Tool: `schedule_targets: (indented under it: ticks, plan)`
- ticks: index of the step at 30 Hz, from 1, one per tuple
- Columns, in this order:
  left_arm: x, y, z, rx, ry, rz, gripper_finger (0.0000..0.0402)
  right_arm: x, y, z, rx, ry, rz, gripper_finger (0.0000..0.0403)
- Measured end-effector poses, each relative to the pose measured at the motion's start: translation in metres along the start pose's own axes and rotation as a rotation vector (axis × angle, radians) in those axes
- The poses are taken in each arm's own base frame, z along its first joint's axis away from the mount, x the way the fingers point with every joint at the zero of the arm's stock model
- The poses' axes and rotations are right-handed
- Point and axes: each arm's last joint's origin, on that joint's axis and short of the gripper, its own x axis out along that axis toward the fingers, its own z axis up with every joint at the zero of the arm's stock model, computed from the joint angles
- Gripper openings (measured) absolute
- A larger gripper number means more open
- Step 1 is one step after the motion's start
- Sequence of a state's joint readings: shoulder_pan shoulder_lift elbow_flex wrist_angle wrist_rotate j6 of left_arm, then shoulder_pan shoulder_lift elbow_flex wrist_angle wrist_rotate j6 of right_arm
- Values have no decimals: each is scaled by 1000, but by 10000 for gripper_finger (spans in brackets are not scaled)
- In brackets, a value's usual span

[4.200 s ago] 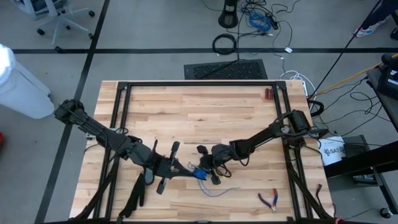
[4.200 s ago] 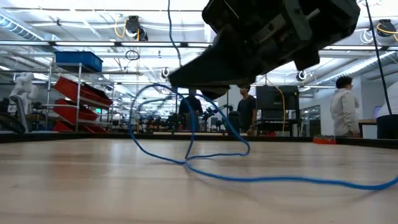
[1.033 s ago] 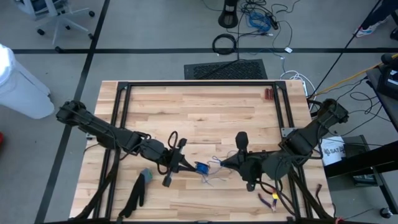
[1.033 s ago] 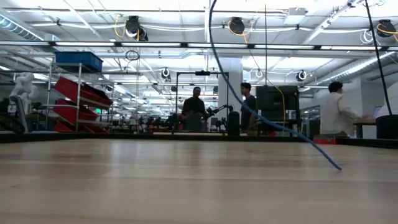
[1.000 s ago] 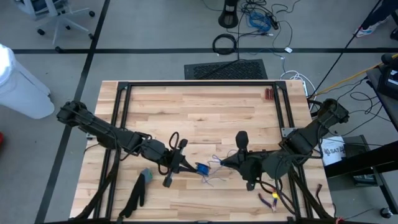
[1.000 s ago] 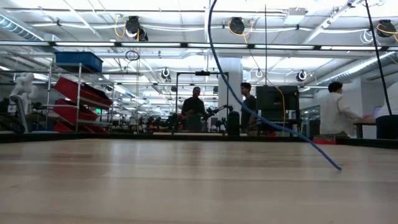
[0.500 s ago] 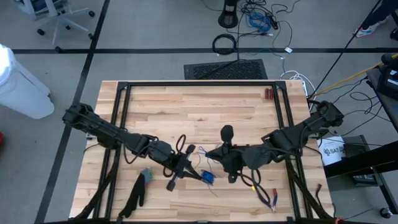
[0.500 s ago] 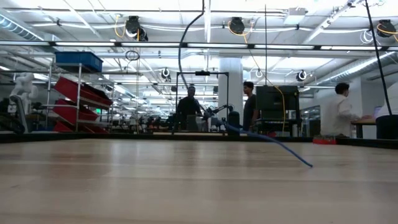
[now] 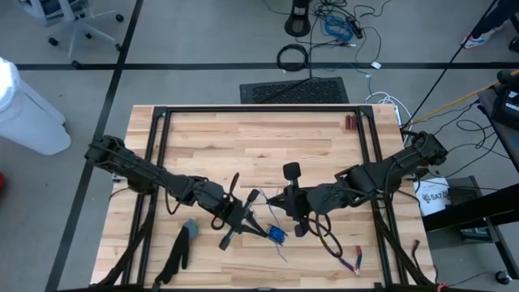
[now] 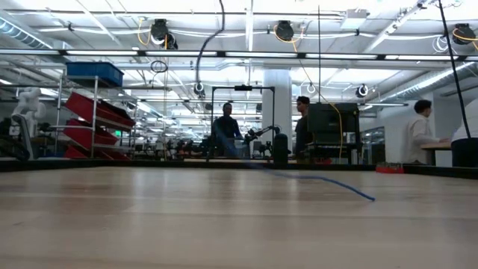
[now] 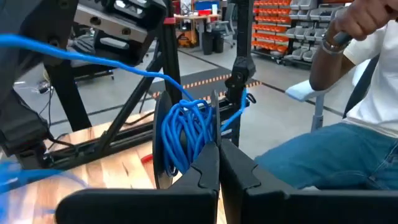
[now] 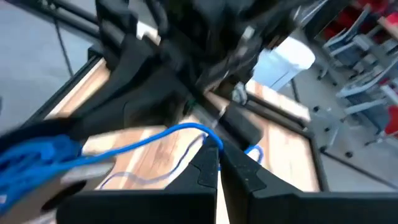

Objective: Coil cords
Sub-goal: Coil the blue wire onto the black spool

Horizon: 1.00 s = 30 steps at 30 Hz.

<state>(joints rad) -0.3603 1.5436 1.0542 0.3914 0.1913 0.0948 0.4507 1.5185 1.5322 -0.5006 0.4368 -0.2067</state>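
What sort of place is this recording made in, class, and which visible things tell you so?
Probably a robotics lab or workshop: shelving with red bins, people at workstations, and loose cables on the floor beside the wooden table.

A light wooden plank table (image 9: pixel 259 142) with a black metal frame fills the middle of the high view. Red-handled pliers (image 9: pixel 353 261) lie near its lower right corner, and a small dark red block (image 9: pixel 349 122) sits at its upper right edge. A black floor mat (image 9: pixel 294 90) lies above the table, with a thick black cable ring (image 9: pixel 293 57) above it. A white bin (image 9: pixel 26 109) stands at the left.
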Motion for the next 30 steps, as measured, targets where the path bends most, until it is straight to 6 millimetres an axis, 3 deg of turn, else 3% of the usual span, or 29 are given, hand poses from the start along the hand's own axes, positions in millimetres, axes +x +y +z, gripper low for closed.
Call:
schedule_targets:
  ticks: [8, 24, 30]
  plan:
    - [0, 1, 5, 34, -47, 11, 0, 1, 4, -3, 70, 21, 93, 0]
    - [-1, -1, 13, 81, -133, -38, 0, 25, 18, -13, 87, 91, 204, 0]
    - [0, -8, 17, 141, -176, -67, 0, 35, 23, -18, 112, 109, 336, 8]
